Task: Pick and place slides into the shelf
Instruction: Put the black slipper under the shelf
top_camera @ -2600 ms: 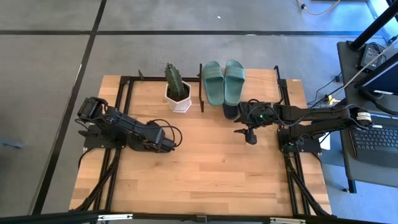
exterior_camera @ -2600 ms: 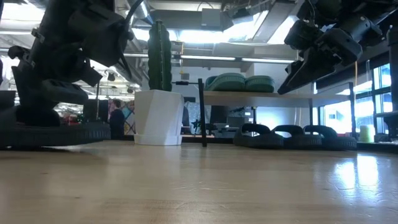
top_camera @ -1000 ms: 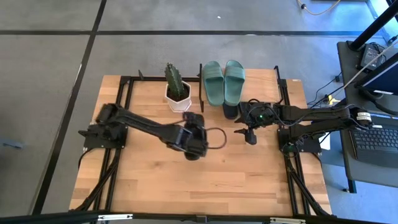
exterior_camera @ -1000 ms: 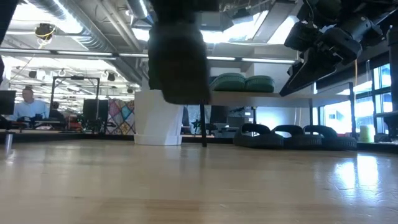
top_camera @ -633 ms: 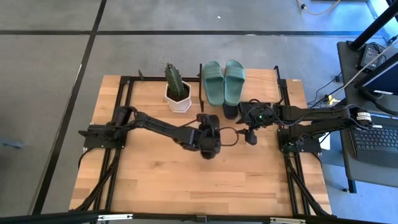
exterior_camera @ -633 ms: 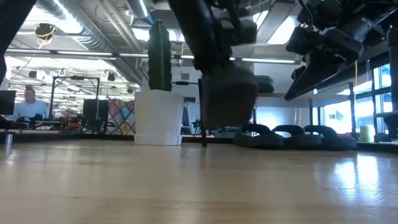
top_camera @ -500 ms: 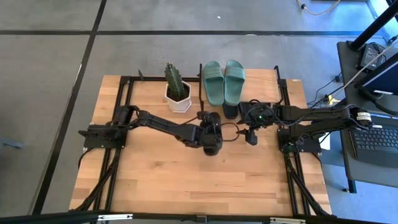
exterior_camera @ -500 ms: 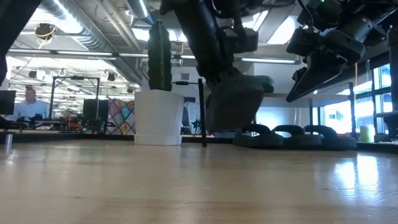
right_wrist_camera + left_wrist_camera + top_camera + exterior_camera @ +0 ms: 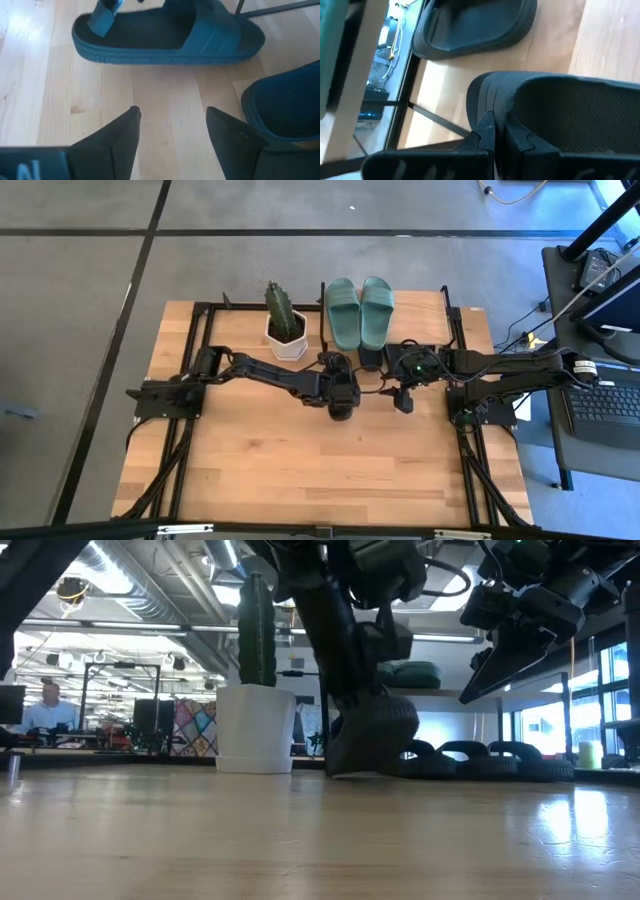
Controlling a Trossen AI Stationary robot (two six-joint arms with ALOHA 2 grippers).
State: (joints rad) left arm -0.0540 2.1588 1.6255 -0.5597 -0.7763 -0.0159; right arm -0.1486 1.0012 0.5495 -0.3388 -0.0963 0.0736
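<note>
A sage-green pair of slides (image 9: 360, 312) lies on the top board of the shelf (image 9: 420, 315) at the table's far edge. Black slides (image 9: 470, 760) lie on the table under that board. My left gripper (image 9: 340, 395) reaches across to the shelf's near left corner, shut on another black slide (image 9: 372, 735). This slide's low end is at or just above the tabletop; I cannot tell which. My right gripper (image 9: 403, 397) hangs open above the table in front of the shelf, over a black slide (image 9: 170, 30), touching nothing. My left gripper pinches an edge of the black slide (image 9: 495, 107) between its two shut fingers (image 9: 485, 137), beside the ribbed strap. The slide hangs below the gripper, tilted, in front of the shelf's lower tier. Its textured inner face (image 9: 570, 115) is turned toward the wrist camera.
A cactus in a white pot (image 9: 285, 330) stands just left of the shelf's black post (image 9: 323, 330). The near half of the wooden tabletop (image 9: 320, 470) is bare. Beyond the table, a desk with a laptop (image 9: 600, 410) stands at the right.
My left gripper has carried the black slide toward the table's right edge and a little toward the far edge, after lifting it off the table. The slide, on the table at the left before, now hangs low beside the shelf's lower tier. My right gripper has kept still.
</note>
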